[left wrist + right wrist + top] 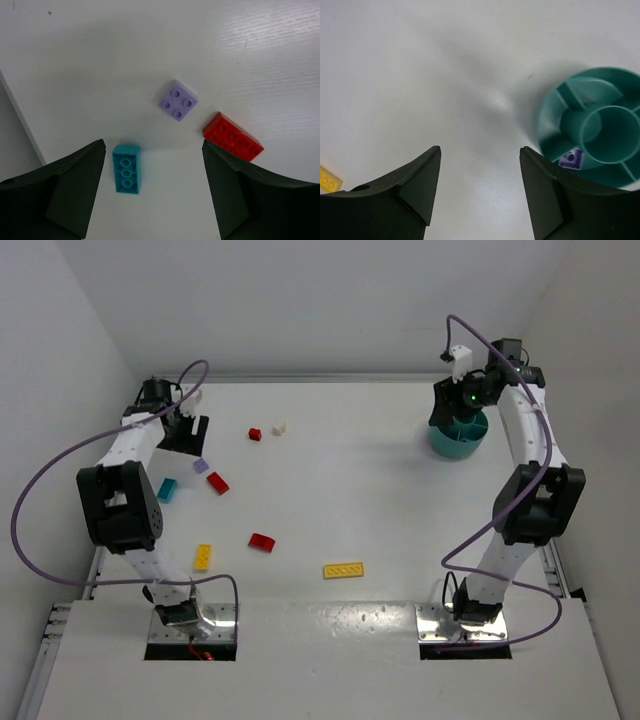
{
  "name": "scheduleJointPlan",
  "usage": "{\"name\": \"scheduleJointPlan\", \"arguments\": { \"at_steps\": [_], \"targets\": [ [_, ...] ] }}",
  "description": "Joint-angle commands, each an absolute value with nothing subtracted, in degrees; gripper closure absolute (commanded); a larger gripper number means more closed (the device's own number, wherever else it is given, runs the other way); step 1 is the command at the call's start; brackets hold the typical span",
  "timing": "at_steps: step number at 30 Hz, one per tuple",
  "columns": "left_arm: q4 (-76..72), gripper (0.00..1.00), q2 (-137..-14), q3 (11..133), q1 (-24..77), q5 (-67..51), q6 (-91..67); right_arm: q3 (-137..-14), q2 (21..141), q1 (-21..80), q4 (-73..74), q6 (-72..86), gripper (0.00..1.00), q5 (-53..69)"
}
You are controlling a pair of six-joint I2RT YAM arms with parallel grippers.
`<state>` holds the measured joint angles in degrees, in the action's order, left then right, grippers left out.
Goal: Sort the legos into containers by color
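A: What is listed on the left of the table?

B: First the left gripper (154, 150), upper left of the overhead view, fingers spread wide and gripping nothing. Next, one light blue brick (126, 168), flat, studs down. In the wrist view it shows low in the gap, nearer the left-hand finger and touching neither. Then one purple brick (178, 101), square with four studs, above and to the right of the blue one and apart from it. Then one long red brick (232, 136), lying slantwise just beside the purple one at its lower right.

A: And the middle?

B: One yellow brick (203, 557), lower left, near the left arm's base. One small red brick (255, 434) and one white brick (279, 427), upper centre-left, near each other but not touching. One second red brick (262, 542), below those and to the right of the yellow brick. One yellow strip (344, 570), long and thin, lower centre, well apart from the rest.

A: The right side?

B: The right gripper (480, 152), upper right of the overhead view, at the tub's upper-left edge, fingers spread and holding nothing. The tub (547, 120), round and teal, with a middle ring and dividers, at the right of the wrist frame. One dark purple brick (571, 159) lies in an outer compartment, on the tub's lower-left side in that frame
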<state>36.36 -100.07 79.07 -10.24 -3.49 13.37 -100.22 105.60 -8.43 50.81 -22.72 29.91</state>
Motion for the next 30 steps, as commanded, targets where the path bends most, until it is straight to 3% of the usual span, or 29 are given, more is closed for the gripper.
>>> {"name": "scheduleJointPlan", "arguments": {
  "at_steps": [1, 6, 8, 11, 16, 22, 30],
  "targets": [
    [38.6, 0.16, -104.6, 85.0, -11.1, -2.7, 20.6, -98.4, 105.6, -6.9, 52.9, -23.2, 0.35, 33.1],
    [42.2, 0.36, -110.7, 91.6, -11.1, -4.8, 27.8, -96.7, 105.0, -5.7, 54.1, -24.3, 0.37, 33.1],
    [45.0, 0.4, -113.8, 94.7, -11.1, -6.3, 29.6, -96.0, 105.0, -5.7, 54.1, -24.9, 0.37, 33.1],
    [49.2, 0.4, -117.1, 97.9, -11.1, -9.6, 33.4, -94.9, 104.4, -5.2, 54.1, -25.4, 0.38, 33.1],
    [56.2, 0.3, -121.8, 101.5, -11.6, -15.8, 38.2, -94.9, 104.4, -5.2, 55.6, -26.0, 0.38, 33.7],
    [57.4, 0.25, -123.0, 100.3, -11.6, -17.0, 40.8, -94.9, 104.9, -5.2, 56.2, -27.2, 0.38, 33.8],
    [55.4, 0.25, -123.6, 99.2, -11.6, -15.4, 41.3, -94.9, 105.5, -4.7, 56.2, -27.2, 0.37, 33.8]
  ]
}}
